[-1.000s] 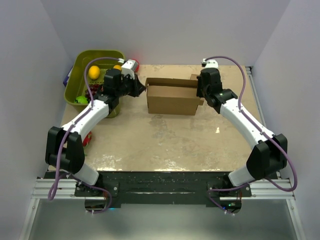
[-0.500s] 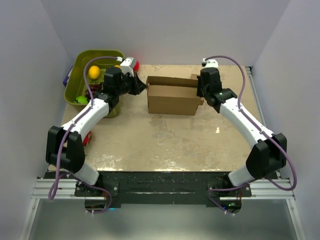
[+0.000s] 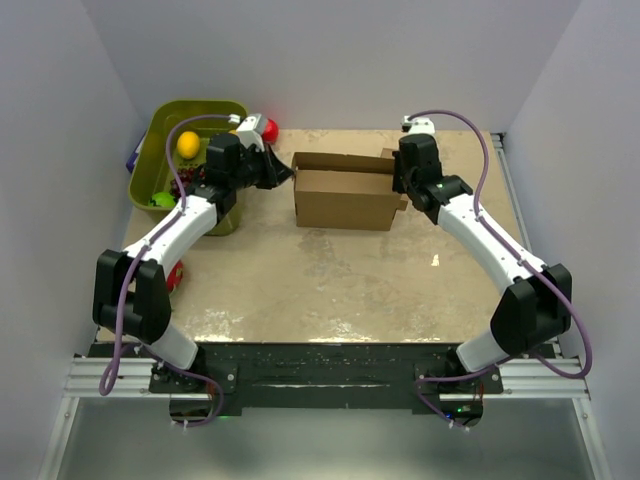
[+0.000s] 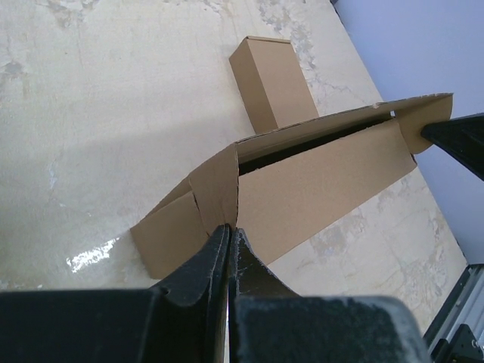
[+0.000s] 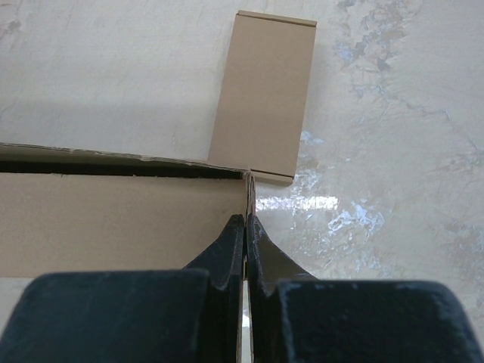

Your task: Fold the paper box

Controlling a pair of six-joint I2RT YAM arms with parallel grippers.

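The paper box is a long brown cardboard shape standing in the middle of the table, its top slightly open. My left gripper is at its left end. In the left wrist view the gripper is shut, its tips pinching the edge of the box's end flap. My right gripper is at the box's right end. In the right wrist view the gripper is shut on the thin edge of the end flap, beside the box's long side.
A much smaller brown cardboard box lies behind the paper box's right end; it also shows in the left wrist view and the right wrist view. A green bin with a lemon stands at the back left. A red object lies next to it.
My left wrist has shifted slightly toward the back, uncovering the red object behind it. The paper box and the right arm have not visibly moved.
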